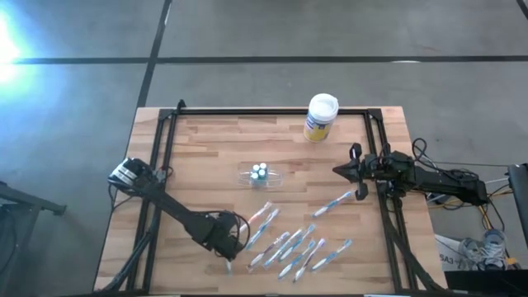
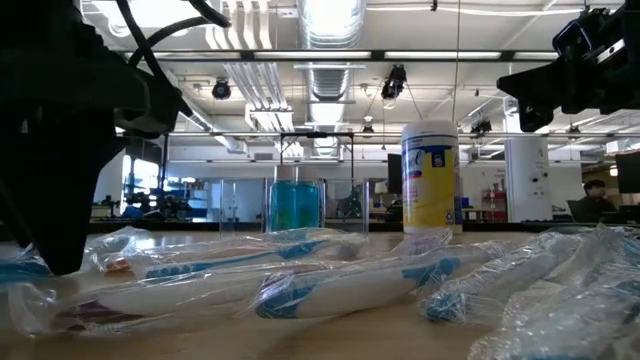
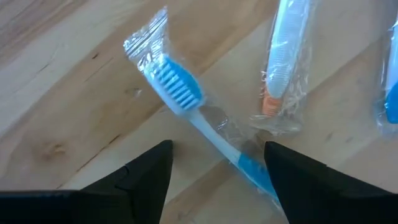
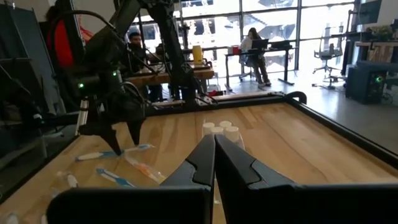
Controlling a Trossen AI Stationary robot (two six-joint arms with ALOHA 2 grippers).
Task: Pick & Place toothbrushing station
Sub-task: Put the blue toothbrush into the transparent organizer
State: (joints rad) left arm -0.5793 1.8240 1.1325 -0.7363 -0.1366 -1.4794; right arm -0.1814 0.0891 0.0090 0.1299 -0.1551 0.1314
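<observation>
The small clear plastic holder (image 1: 261,176) sits near the middle of the wooden surface (image 1: 206,148), its long axis running across the surface from left to right, with four teal-capped white tubes (image 1: 260,171) standing upright in it. In the low view it is mostly visible above wrapped brushes. The slim white-blue-pink toothbrushes in clear wrappers (image 1: 293,243) lie scattered toward the near edge, most slanting the same diagonal way. One lone wrapped toothbrush (image 1: 332,202) lies apart, nearer the right arm.

The left tool (image 1: 233,247) hangs low over the leftmost brushes with its fingers apart. In its wrist view a blue-headed wrapped toothbrush (image 3: 186,99) lies diagonally between the fingers (image 3: 149,174), its handle end cut off. The right tool (image 1: 340,170) waits above the surface's right side, fingers pressed together. A white-lidded canister with a yellow-blue label (image 1: 321,116) stands at the far edge.
</observation>
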